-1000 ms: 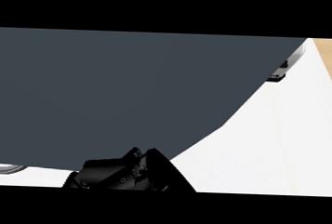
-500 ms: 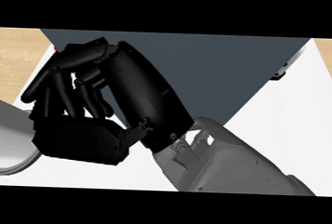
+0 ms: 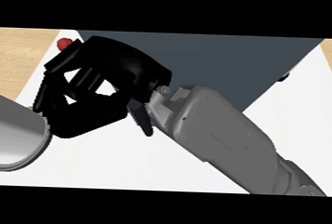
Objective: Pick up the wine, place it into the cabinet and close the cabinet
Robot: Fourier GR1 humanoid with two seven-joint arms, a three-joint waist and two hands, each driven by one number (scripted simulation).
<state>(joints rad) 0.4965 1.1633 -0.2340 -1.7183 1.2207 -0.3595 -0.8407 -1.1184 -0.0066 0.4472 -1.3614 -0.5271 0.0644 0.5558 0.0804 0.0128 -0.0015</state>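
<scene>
In the head view, the frame is largely filled by one grey forearm [image 3: 222, 139] that enters from the lower right corner and slants up to the left, so it is taken to be the right arm. At its end the right robot hand [image 3: 94, 95] is seen with its fingers curled inward. Gaps of white worktop [image 3: 126, 163] show between the curled fingers, and nothing can be made out inside them; the robot hand is therefore judged closed on nothing, though the close angle makes this uncertain.

A small red object [image 3: 63, 44] is visible just beyond the fingers, at the worktop's far left edge where it meets the wooden floor [image 3: 19, 57]. It may be the cap of the wine bottle, but too little shows to be sure. The robot hand is probably held there because the cabinet door is being pushed closed.

A dark grey panel [image 3: 232, 65], likely the cabinet, lies across the far side of the worktop. A pale cylindrical body [image 3: 13, 136] intrudes at the left edge; it is possibly a round container. The left robot hand is not shown.
</scene>
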